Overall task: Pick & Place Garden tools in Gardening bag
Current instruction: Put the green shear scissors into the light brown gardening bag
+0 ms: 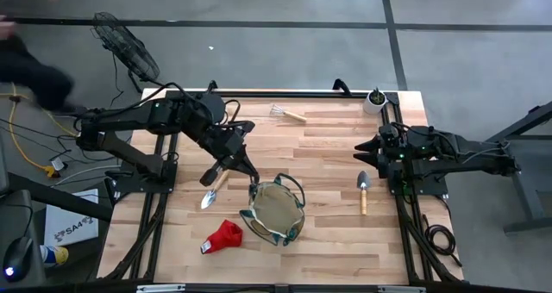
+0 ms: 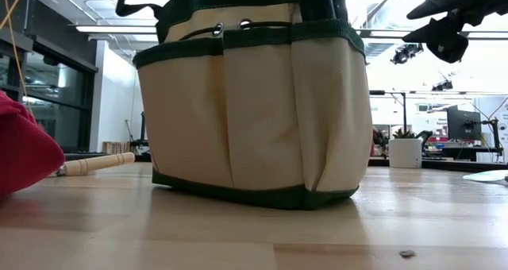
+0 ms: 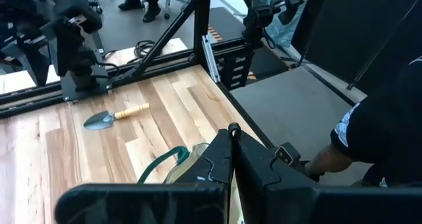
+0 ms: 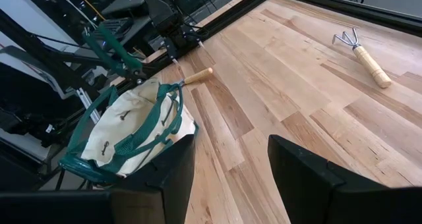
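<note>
"SA4…" partly legible on the white box [image 1: 67, 230] on the floor beside the table [image 1: 345, 138]

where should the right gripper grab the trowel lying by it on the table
Grip the trowel on its wooden handle, coming straight down from above. It lies flat on the table, blade toward the right gripper, handle pointing away. The handle is a straight round bar with bare wood on both sides, so open fingers should straddle it crosswise.

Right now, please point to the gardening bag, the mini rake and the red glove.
gardening bag [image 1: 275, 208], high view, open tan inside.
mini rake [image 1: 293, 115], high view, wooden handle.
red glove [image 1: 226, 235], high view, middle of fabric.
</note>
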